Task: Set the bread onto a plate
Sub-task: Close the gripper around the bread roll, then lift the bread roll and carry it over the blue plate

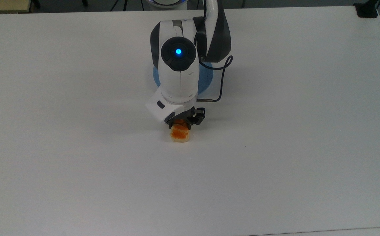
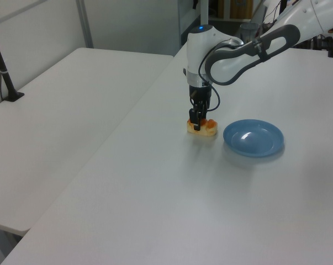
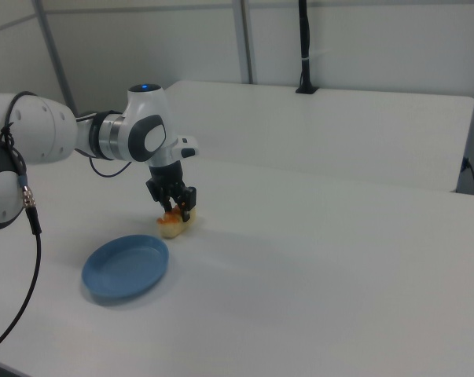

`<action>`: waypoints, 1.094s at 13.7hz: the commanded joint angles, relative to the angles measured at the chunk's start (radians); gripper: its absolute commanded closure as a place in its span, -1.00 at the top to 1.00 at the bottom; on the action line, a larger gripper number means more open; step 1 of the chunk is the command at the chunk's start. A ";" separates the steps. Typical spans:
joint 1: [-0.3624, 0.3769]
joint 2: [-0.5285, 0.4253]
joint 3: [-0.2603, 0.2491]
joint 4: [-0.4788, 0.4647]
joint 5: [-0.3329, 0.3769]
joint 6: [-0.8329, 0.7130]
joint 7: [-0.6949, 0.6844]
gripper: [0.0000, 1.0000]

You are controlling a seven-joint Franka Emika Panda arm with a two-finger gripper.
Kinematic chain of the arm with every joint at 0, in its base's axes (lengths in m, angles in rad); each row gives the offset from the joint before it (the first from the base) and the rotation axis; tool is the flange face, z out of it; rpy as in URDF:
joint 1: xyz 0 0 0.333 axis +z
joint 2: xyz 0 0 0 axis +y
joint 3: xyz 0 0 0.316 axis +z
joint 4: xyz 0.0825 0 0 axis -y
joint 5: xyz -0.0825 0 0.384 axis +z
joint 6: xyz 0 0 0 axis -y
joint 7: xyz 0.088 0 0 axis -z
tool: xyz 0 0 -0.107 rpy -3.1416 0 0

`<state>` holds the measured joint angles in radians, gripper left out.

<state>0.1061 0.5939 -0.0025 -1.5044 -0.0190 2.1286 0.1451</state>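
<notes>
The bread [image 1: 180, 135] lies on the white table, an orange-brown loaf with pale sides, half hidden under my wrist in the top view. My gripper [image 1: 180, 124] points straight down over it, with a finger pressed against each long side, shut on the loaf. The bread [image 2: 209, 130] rests on the table surface beside the blue plate [image 2: 253, 138], a short gap apart. In the right view the gripper [image 3: 179, 210] clasps the bread [image 3: 170, 228], and the plate [image 3: 125, 267] sits lower left. The arm covers most of the plate [image 1: 207, 78] in the top view.
A black clamp [image 1: 367, 9] sits at the table's far right corner in the top view. A second white table [image 2: 61, 110] with a black pole [image 2: 3, 72] adjoins on the left view's left. A black pole [image 3: 303, 47] stands on the table behind in the right view.
</notes>
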 commanded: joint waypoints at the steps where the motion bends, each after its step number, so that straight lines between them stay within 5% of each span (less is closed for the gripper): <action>1: 0.000 -0.087 -0.004 -0.083 -0.006 0.033 0.019 0.12; 7: -0.009 -0.357 -0.004 -0.348 -0.002 0.045 -0.013 0.12; 15: -0.019 -0.585 -0.004 -0.589 -0.001 0.031 -0.094 0.11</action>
<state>0.0849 0.1156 -0.0039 -1.9547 -0.0190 2.1371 0.0998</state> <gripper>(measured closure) 0.441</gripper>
